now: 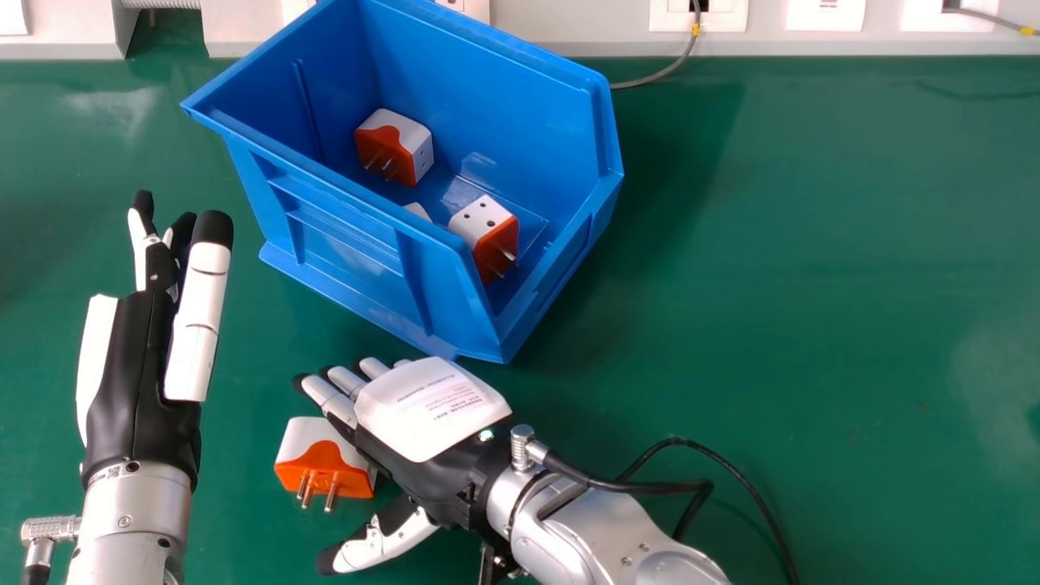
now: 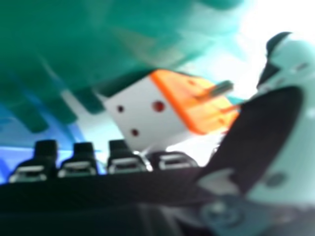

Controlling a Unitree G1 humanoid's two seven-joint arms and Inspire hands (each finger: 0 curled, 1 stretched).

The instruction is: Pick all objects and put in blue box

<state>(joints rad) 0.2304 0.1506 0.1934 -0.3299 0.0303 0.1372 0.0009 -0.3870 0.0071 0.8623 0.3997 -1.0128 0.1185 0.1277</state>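
Note:
My right hand (image 1: 435, 414) is low over the table beside an orange and white plug adapter (image 1: 325, 463), its fingers straight along the adapter's far side and its thumb apart on the near side. In the right hand view the adapter (image 2: 147, 113) lies between the fingers and thumb of my right hand (image 2: 275, 142); whether they touch it I cannot tell. The blue box (image 1: 341, 236) holds two similar adapters (image 1: 396, 146) (image 1: 487, 236) and a partly hidden white piece (image 1: 418, 211). My left hand (image 1: 138, 349) is open at the left, holding nothing.
The green table (image 1: 812, 284) stretches right of the box. A black cable (image 1: 731, 471) loops beside my right forearm. Wall sockets (image 1: 699, 15) and a grey cable (image 1: 670, 69) are behind the table's far edge.

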